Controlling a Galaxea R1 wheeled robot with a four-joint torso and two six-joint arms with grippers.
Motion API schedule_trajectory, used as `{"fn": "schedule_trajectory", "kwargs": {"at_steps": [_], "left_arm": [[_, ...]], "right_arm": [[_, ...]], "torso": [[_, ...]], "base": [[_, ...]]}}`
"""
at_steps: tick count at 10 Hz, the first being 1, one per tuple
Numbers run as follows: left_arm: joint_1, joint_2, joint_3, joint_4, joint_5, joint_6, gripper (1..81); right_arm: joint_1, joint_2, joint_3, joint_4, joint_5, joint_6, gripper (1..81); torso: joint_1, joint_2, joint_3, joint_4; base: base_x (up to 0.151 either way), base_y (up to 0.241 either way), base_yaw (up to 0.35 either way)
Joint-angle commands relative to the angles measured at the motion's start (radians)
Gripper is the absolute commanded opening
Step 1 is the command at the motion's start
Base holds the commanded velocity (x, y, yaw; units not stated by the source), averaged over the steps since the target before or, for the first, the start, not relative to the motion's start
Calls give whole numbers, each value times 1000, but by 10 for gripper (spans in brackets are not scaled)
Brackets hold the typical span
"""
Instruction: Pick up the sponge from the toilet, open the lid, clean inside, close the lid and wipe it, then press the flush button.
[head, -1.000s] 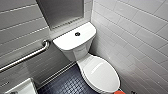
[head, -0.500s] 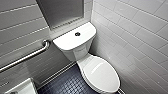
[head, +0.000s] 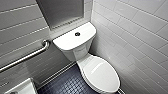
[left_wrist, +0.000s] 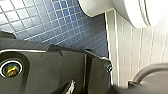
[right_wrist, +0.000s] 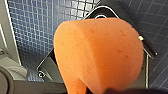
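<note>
The white toilet (head: 75, 53) stands against the back wall, with its oval lid (head: 101, 72) down and bare. A dark round flush button (head: 77, 33) sits on the flat tank top (head: 72, 38). In the right wrist view the orange sponge (right_wrist: 100, 55) looms large and close, and my right gripper (right_wrist: 85, 87) is shut on its near end above the blue floor. The left wrist view looks along the floor tiles (left_wrist: 50, 22) at the underside of the toilet bowl (left_wrist: 125, 10). The left gripper is open.
A steel grab bar (head: 27, 56) runs along the left wall. The corner of a white sink (head: 22, 87) shows at the lower left. White tiled wall (head: 135, 42) closes in tight on the toilet's right. Dark blue mosaic floor (head: 67, 83) lies in front.
</note>
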Motion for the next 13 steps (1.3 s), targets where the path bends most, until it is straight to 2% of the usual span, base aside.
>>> {"fn": "schedule_trajectory", "kwargs": {"at_steps": [1, 3, 4, 5, 6, 7, 8, 12, 13], "left_arm": [[-157, -86, 64, -72, 60, -164, 811], [-195, -54, 75, -73, 60, -189, 811], [-220, -36, 74, -73, 60, -218, 811], [-243, -24, 75, -73, 61, -237, 811], [-270, -10, 77, -73, 61, -261, 811], [-292, 3, 74, -73, 75, -283, 811], [-310, 25, 64, -73, 100, -302, 811], [-337, 87, 51, -75, 106, -326, 811], [-337, 107, 48, -75, 104, -326, 811]], "right_arm": [[-57, 0, -3, -48, -67, -4, 10], [-92, 43, -19, -48, -59, -4, 10], [-103, 70, -40, -49, -60, -4, 10], [-106, 88, -60, -60, -60, -4, 10], [-106, 98, -71, -60, -60, -4, 10], [-103, 97, -66, -60, -60, -4, 10], [-101, 98, -68, -60, -60, -2, 10], [-97, 100, -71, -60, -60, -1, 10], [-95, 103, -74, -60, -60, -1, 10]], "torso": [[0, 0, 0, 0], [0, 0, 0, 0], [64, -100, 0, 0], [67, -105, 0, 0], [141, -220, 0, 0], [97, -152, 0, 0], [120, -189, 0, 0], [214, -340, 0, 0], [170, -275, 0, 0]], "base": [[0, 0, 0], [0, 0, 0], [0, 0, 0], [0, 0, 0], [0, 0, 0], [0, 0, 0], [0, 0, 0], [0, 0, 0], [0, 0, 0]]}}
